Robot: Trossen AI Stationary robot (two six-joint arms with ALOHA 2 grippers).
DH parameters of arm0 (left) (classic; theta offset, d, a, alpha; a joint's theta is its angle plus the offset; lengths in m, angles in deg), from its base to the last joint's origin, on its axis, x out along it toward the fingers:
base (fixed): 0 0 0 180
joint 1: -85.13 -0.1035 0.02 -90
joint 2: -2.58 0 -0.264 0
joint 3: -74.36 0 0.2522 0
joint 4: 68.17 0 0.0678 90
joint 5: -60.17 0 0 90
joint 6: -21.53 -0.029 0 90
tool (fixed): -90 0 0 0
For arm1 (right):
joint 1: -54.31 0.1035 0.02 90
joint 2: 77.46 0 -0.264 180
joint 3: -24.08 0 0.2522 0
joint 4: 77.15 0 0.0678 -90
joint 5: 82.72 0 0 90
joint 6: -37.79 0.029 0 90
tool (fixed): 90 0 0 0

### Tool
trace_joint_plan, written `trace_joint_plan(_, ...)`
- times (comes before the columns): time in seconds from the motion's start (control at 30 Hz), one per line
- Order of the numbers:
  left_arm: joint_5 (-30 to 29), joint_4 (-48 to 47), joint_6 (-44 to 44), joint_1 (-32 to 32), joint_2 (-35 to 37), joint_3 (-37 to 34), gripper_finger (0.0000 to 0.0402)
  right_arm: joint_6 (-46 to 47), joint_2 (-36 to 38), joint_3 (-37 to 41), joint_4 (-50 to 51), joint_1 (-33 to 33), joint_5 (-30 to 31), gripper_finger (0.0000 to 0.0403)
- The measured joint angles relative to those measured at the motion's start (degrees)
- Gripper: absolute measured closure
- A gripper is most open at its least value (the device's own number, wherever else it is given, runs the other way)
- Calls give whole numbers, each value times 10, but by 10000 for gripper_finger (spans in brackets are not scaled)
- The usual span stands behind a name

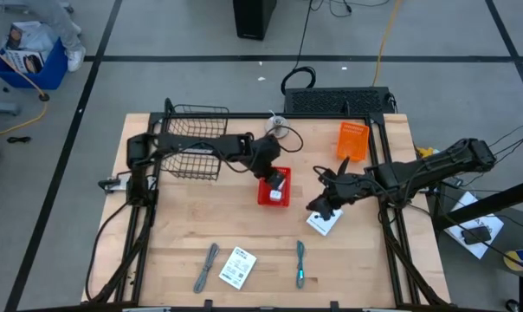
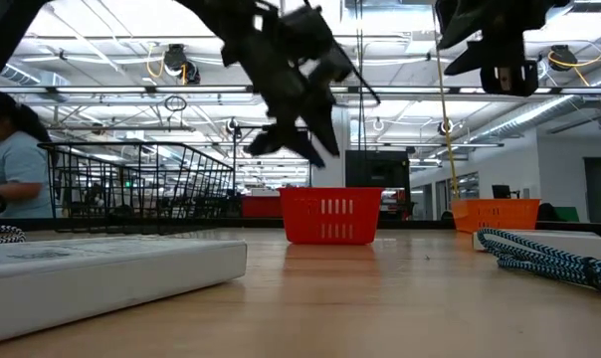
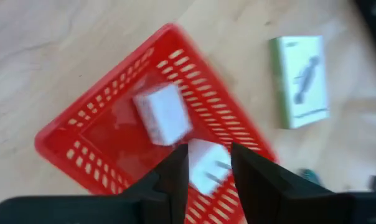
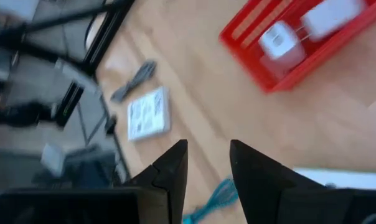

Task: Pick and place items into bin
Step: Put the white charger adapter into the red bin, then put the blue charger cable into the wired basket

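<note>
Wire basket (image 1: 195, 141) at 10 o'clock on the surface (image 1: 184, 234), left arm reaching past it. Grey tool (image 1: 207, 267) at 7 o'clock, white packet (image 1: 237, 267) just beside it toward 6. Left gripper (image 1: 277, 178) hovers over the red bin (image 1: 263, 194) near centre; fingers (image 3: 175, 177) part open, gap clear between them, nothing held. Bin holds two white blocks (image 3: 163, 114), one directly below the gripper gap in the left wrist view. Teal tool (image 1: 301, 263) at 5 o'clock. Second white packet (image 1: 326, 222) at roughly 4 o'clock, just off centre. Right gripper (image 1: 318, 204) is above that packet's edge, fingers (image 4: 172, 165) part open, empty; not touching the packet. Right wrist view shows the bin with both blocks, the grey tool and first packet beyond. Orange box (image 1: 351, 140) at 2 o'clock. Low view: person at the far left behind the basket.
</note>
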State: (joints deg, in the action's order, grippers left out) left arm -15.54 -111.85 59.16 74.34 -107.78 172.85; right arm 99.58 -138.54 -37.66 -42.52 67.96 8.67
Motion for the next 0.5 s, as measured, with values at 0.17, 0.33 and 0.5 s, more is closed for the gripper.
trace_joint_plan(0.17, 2, -4, 0, 11, 76, 0, 290, 23, -10, 0, 0, 14, -41, 298)
trace_joint_plan(0.33, -38, -23, -1, 23, 157, 0, 295, 145, -54, 0, -40, 48, -91, 300)
trace_joint_plan(0.5, -118, -44, -33, 36, 226, 0, 295, 260, -104, 0, -62, 90, -92, 262)
